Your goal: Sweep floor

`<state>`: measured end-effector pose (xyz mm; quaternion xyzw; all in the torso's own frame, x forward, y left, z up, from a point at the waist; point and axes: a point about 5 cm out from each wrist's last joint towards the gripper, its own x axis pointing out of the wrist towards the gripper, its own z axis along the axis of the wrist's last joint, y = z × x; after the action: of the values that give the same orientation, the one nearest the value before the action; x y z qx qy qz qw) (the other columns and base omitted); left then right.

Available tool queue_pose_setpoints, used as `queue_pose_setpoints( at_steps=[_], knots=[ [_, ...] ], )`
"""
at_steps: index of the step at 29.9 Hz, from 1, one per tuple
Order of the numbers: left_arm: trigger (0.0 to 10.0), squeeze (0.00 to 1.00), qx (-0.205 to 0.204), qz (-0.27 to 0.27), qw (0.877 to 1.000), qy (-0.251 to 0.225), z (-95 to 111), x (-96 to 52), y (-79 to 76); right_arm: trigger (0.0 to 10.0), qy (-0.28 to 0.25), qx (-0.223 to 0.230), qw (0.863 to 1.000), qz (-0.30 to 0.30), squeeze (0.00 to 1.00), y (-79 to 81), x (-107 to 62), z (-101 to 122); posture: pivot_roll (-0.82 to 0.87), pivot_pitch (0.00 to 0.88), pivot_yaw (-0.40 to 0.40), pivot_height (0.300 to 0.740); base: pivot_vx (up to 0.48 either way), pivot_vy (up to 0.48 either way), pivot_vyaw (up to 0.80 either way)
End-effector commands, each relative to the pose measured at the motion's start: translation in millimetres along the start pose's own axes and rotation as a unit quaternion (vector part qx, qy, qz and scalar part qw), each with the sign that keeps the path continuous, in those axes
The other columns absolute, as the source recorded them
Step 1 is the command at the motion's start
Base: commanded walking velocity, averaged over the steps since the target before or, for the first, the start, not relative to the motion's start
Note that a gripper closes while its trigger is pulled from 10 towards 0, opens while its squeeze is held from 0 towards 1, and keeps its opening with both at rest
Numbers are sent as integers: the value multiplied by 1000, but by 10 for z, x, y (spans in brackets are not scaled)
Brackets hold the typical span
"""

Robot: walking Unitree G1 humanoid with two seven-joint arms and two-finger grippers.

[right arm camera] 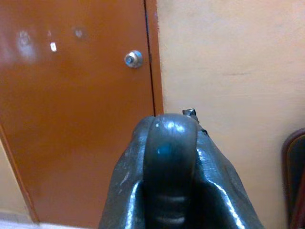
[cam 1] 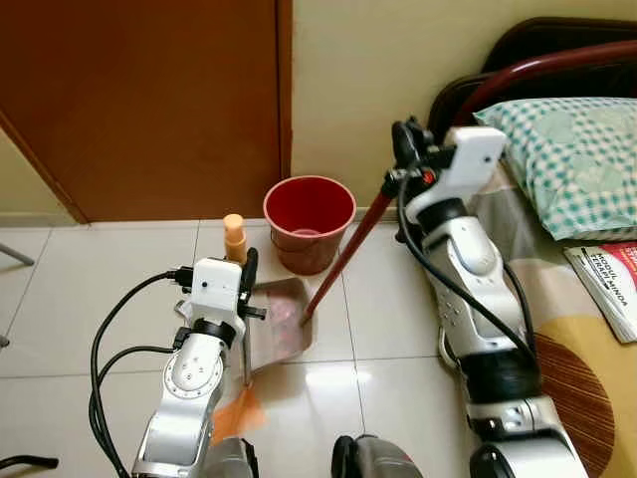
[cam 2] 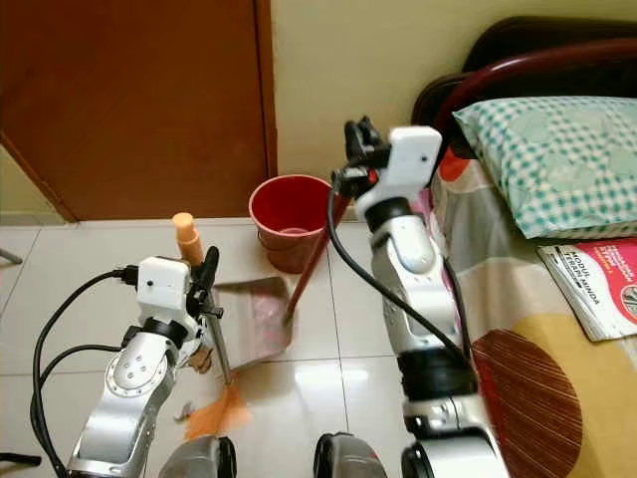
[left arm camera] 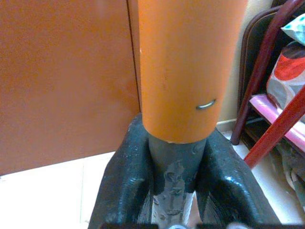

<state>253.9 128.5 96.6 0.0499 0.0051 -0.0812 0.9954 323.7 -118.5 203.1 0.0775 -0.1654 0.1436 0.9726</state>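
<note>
Two tools are at work over the pale tiled floor (cam 1: 80,289). At 7 o'clock the left tool (cam 1: 246,274) is pinched on the broom handle (left arm camera: 186,71), an orange tube with a grey stem; the grey dustpan (cam 1: 282,324) lies flat on the tiles just ahead of it, with small pinkish bits on it. The handle's orange end (cam 1: 234,237) stands up just beside the red bucket (cam 1: 310,221), which sits at 12 o'clock against the cream wall. The brown door (cam 1: 139,100) fills 10 o'clock. At 1 o'clock the right tool (cam 1: 403,159) is clamped on the red dustpan stick (cam 1: 343,257), which slants down in front of the bucket to the dustpan's edge. At 3 o'clock stands the bed (cam 1: 577,339), bearing a checked pillow (cam 1: 572,159) and a magazine (cam 1: 609,284).
</note>
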Motion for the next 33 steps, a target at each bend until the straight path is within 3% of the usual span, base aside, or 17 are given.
queue_pose_setpoints(
  at_steps=[1, 4, 9, 11, 14, 18, 24, 25, 27, 33],
  knots=[
    [10000, 0, 3, -3, 1000, 3, -15, -38, 6, 10000, -8, -17, 1000, -14, 0, -29, -76, 51, -1, 101, -58, 740, 0, 0, 0],
    [10000, 0, 5, 0, 1000, 4, -14, -43, 34, 10000, 49, -14, 997, -60, 0, -157, -289, -193, -1, 99, -61, 740, 0, 0, 0],
    [10000, 0, 7, -2, 1000, 8, -30, -30, 57, 10000, 125, -21, 988, -86, 0, -285, -584, -539, -7, 102, -52, 740, 0, 0, 0],
    [10000, 0, 7, -2, 1000, 8, -29, -29, 56, 10000, 129, -23, 988, -86, 0, -291, -601, -559, -7, 102, -52, 740, 0, 0, 0],
    [10000, 0, 8, -6, 1000, 7, -21, -37, 46, 10000, 186, -33, 976, -110, 0, -356, -733, -730, -2, 106, -49, 740, 0, 0, 0],
    [10000, 0, 8, -7, 1000, 10, -28, -58, 49, 10000, 219, -48, 966, -126, 0, -399, -851, -798, -1, 112, -48, 740, 0, 0, 0],
    [10000, 0, 8, -9, 1000, 13, -34, -69, 45, 10000, 181, -67, 969, -156, 0, -477, -858, -688, -5, 120, -43, 740, 0, 0, 0],
    [10000, 0, 8, -12, 1000, 13, -33, -65, 37, 10000, 144, -68, 972, -174, 0, -526, -774, -576, -6, 123, -41, 740, 0, 0, 0],
    [10000, 0, 7, -13, 1000, 14, -30, -61, 30, 10000, 121, -67, 972, -188, 0, -567, -694, -493, -8, 125, -38, 740, 0, 0, 0],
    [10000, 0, 10, -14, 1000, 16, -34, -63, 29, 10000, 101, -76, 966, -225, 0, -712, -530, -389, -5, 129, -41, 740, 0, 0, 0]
  ],
)
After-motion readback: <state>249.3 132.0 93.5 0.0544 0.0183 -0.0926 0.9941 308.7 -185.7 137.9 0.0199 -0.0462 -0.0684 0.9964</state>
